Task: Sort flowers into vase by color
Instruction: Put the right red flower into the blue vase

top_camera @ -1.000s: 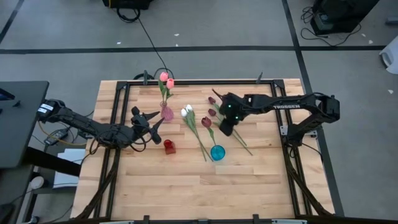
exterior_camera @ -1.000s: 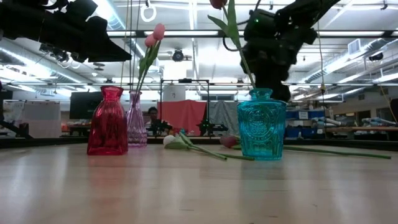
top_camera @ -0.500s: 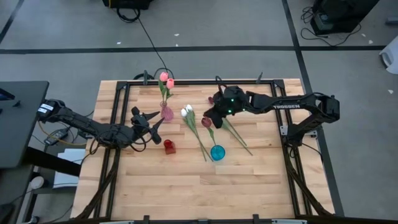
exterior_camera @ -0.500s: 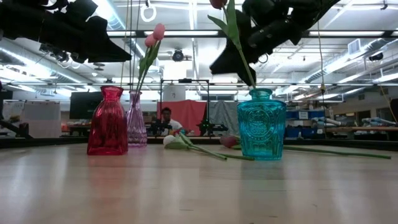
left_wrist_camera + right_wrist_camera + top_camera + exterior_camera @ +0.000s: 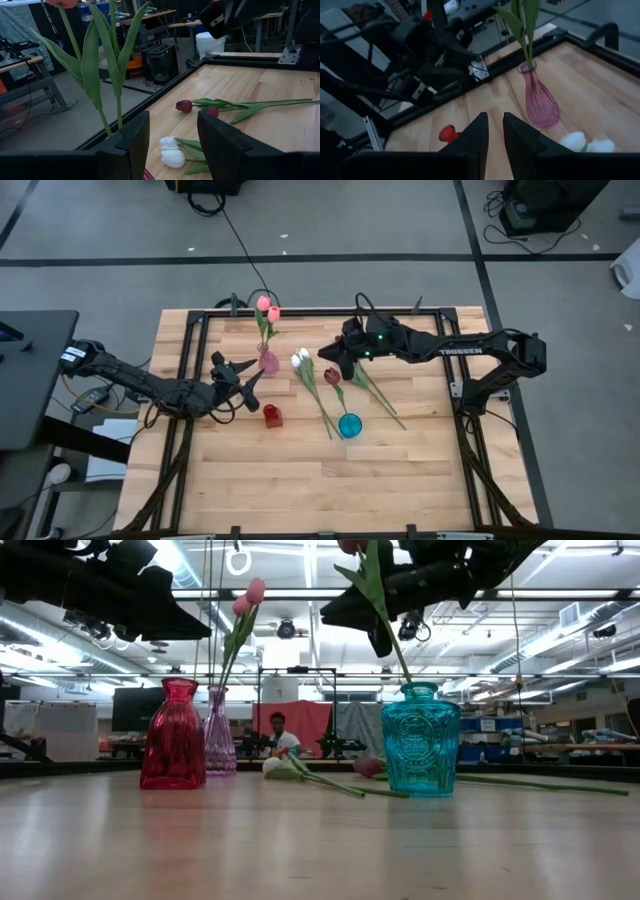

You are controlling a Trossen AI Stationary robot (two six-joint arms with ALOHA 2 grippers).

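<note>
I'm holding the right gripper above the desk, near the loose flowers, nose turned toward the pink vase. Its jaws are sitting nearly closed w/ only a thin slit between them, and nothing is gripped.

The left gripper is waiting beside the red vase, jaws apart and empty, facing the pink vase so it's out of the right arm's way.

Flowers: two pink tulips are standing in the pink vase, so that colour is looking done. One maroon tulip is standing in the teal vase; in the low view its stem is rising out of the neck. Two white tulips are lying side by side on the desk btwn the pink and teal vases. Two maroon tulips are lying just beyond them.

Judgement: approx. half sorted; the red vase is empty, prob. for the whites. The nearly closed jaws need opening before any pick.
</note>
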